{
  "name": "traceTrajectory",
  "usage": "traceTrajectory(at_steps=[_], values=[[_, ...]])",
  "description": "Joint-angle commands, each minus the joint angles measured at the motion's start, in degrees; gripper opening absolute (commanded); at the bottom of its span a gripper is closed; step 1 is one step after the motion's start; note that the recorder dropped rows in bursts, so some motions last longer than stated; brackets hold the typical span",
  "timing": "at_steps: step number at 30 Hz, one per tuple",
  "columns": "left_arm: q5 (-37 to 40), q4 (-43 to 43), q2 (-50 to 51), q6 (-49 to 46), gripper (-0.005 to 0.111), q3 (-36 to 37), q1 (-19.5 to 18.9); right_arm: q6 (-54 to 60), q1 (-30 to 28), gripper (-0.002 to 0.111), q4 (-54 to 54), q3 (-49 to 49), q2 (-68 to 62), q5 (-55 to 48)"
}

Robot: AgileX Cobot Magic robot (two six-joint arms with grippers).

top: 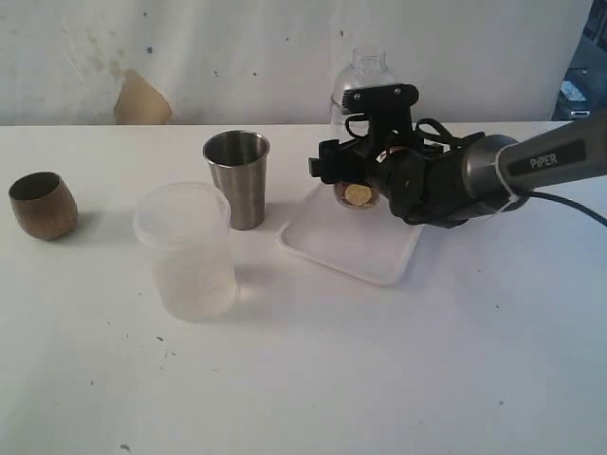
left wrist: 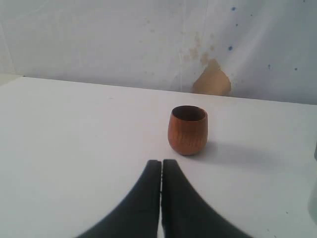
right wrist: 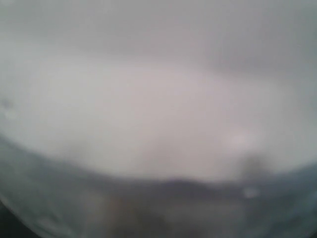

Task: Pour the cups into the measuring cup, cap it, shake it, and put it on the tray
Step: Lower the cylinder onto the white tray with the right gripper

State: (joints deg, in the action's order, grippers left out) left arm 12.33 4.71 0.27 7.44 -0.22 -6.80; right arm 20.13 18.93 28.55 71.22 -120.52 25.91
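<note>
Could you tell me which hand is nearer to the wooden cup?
Left. The left hand, shut, points at the wooden cup from close by; the right hand is at the tray, far across the table.

Three cups on the table (top: pixel 303 379): one steel cup (top: pixel 237 178), one brown wooden cup (top: pixel 43 206), one frosted plastic cup (top: pixel 185 251). One white tray (top: pixel 379 261). One clear container (top: pixel 365 74) at the tray's far side, mostly hidden, its parts not countable. Two grippers: left gripper (left wrist: pixel 161 163), right gripper (top: pixel 356 171). One robot arm (top: pixel 531 161) in the exterior view. One tan patch (top: pixel 142 100) on the wall (top: pixel 285 47).
</note>
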Motion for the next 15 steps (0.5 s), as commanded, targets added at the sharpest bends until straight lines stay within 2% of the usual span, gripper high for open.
traceTrajectory(at_steps=[1, 7, 9, 11, 15], values=[[-0.7, 0.1, -0.3, 0.1, 0.001, 0.2, 0.1, 0.7, -0.7, 0.014, -0.4, 0.1, 0.1, 3.9], [-0.7, 0.1, -0.3, 0.1, 0.001, 0.2, 0.1, 0.7, -0.7, 0.064, -0.3, 0.1, -0.2, 3.8], [-0.7, 0.1, -0.3, 0.1, 0.001, 0.2, 0.1, 0.7, -0.7, 0.075, -0.3, 0.1, -0.2, 3.7], [-0.7, 0.1, -0.3, 0.1, 0.001, 0.2, 0.1, 0.7, -0.7, 0.08, -0.3, 0.1, -0.2, 3.7], [-0.7, 0.1, -0.3, 0.1, 0.001, 0.2, 0.1, 0.7, -0.7, 0.08, -0.3, 0.1, -0.2, 3.5]])
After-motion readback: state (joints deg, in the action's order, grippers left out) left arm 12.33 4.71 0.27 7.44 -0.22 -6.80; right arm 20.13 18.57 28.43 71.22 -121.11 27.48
